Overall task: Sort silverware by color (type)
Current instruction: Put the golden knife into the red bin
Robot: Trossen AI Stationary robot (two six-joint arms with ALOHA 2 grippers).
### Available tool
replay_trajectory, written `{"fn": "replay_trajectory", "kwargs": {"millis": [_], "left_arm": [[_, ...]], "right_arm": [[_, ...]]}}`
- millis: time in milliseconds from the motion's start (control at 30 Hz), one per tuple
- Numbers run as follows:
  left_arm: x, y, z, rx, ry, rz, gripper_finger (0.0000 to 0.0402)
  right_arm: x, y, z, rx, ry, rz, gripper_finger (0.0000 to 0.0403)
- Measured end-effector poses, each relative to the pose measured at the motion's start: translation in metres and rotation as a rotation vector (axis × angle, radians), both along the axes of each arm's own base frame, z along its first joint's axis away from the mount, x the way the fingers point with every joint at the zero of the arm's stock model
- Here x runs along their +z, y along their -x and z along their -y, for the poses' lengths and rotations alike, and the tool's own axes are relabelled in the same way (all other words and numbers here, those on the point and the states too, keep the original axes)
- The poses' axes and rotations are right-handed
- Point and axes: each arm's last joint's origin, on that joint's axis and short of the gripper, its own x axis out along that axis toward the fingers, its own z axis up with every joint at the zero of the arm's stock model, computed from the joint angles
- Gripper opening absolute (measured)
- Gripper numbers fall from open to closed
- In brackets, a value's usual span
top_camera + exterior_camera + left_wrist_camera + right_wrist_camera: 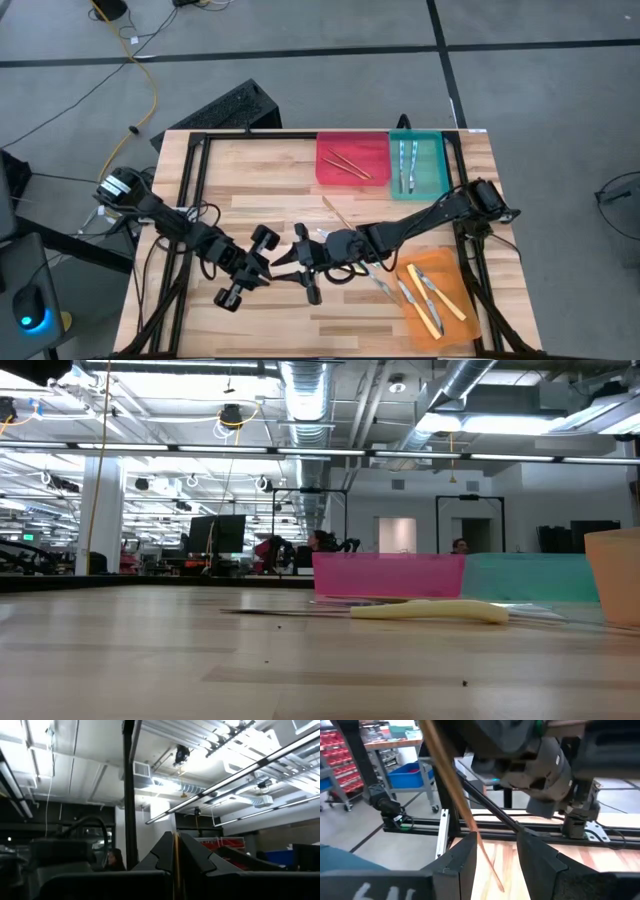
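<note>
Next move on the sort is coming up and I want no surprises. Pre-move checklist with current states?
1. Left pincer shut on a wooden stick: ok. The left wrist view shows a thin tan line between its closed fingers.
2. Right pincer open: ok. Its fingers stand apart with the stick passing between them.
3. Right pincer touching the stick: cannot tell.
4. Red tray holds only sticks: ok.
5. Table free of unsorted pieces: not ok. Loose utensils lie beside the orange tray.
</note>
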Motion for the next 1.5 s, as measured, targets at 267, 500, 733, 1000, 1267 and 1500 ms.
{"fn": "replay_trajectory", "kwargs": {"millis": [267,500,733,1000,1267,1500], "left_arm": [[-0.001,-0.011,0.001,-0.081,-0.003,-0.012,0.0],[-0.001,-0.011,0.001,-0.106,0.008,-0.017,0.0],[-0.001,-0.01,0.002,-0.126,0.004,-0.017,0.0],[-0.001,-0.011,0.0,-0.179,0.005,-0.027,0.0],[-0.001,-0.011,0.0,-0.165,-0.007,-0.017,0.0],[-0.001,-0.012,-0.001,-0.127,0.005,-0.019,0.0]], "right_arm": [[-0.001,0.003,-0.007,0.098,0.016,-0.011,0.0162],[-0.007,0.005,-0.011,0.197,0.023,-0.067,0.0162],[-0.006,0.003,-0.005,0.17,0.048,-0.053,0.0162],[-0.001,0.004,-0.008,0.226,0.05,-0.015,0.0162],[-0.002,0.01,-0.017,0.244,0.027,-0.061,0.0163],[-0.014,0.024,-0.025,0.161,0.036,-0.285,0.0194]]}}
